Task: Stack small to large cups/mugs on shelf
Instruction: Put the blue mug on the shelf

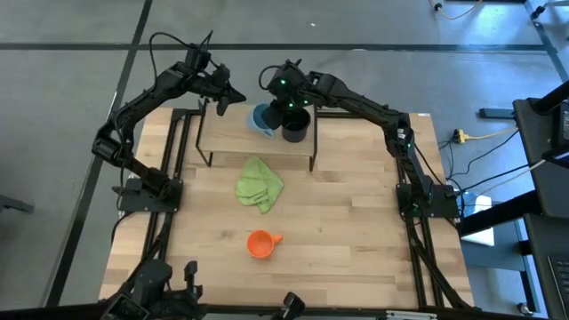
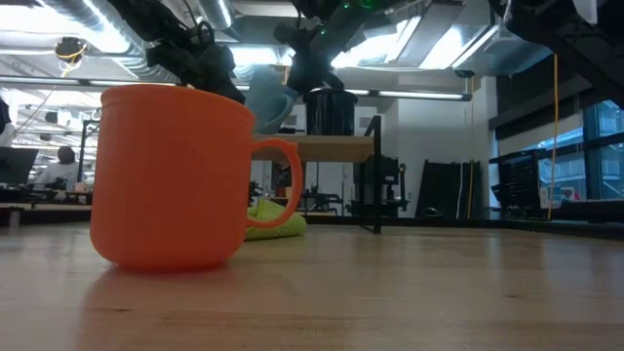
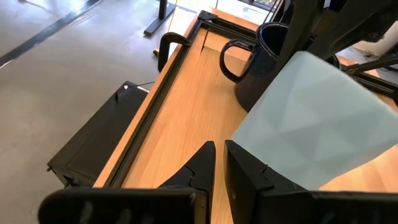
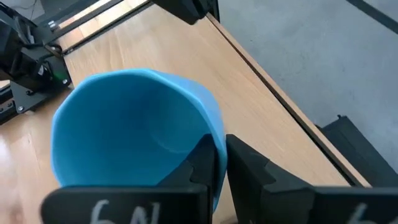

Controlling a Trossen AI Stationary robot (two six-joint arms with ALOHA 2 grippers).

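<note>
The light blue mug (image 1: 261,119) is tilted over the shelf (image 1: 240,142), beside the dark navy mug (image 1: 296,126), which stands upright on the shelf board. My right gripper (image 1: 279,102) is shut on the blue mug's rim (image 4: 214,146). My left gripper (image 1: 228,96) is shut and empty over the shelf's far left end, close beside the blue mug (image 3: 311,124). The small orange mug (image 1: 260,243) stands on the tabletop near the front, its handle toward the table's right. My right gripper holds the blue mug by its rim wall (image 4: 216,142), one finger (image 4: 200,163) inside the mug and one (image 4: 249,168) outside. The fingers come slanting down from the far side. The mug is tilted (image 2: 268,97), with its mouth facing up toward the far side. Whether its base touches the shelf, I cannot tell.
A crumpled green cloth (image 1: 259,184) lies on the tabletop just in front of the shelf. The shelf's thin black legs (image 1: 312,157) stand at its corners. Bare wooden tabletop (image 1: 356,231) lies between the cloth and the right edge.
</note>
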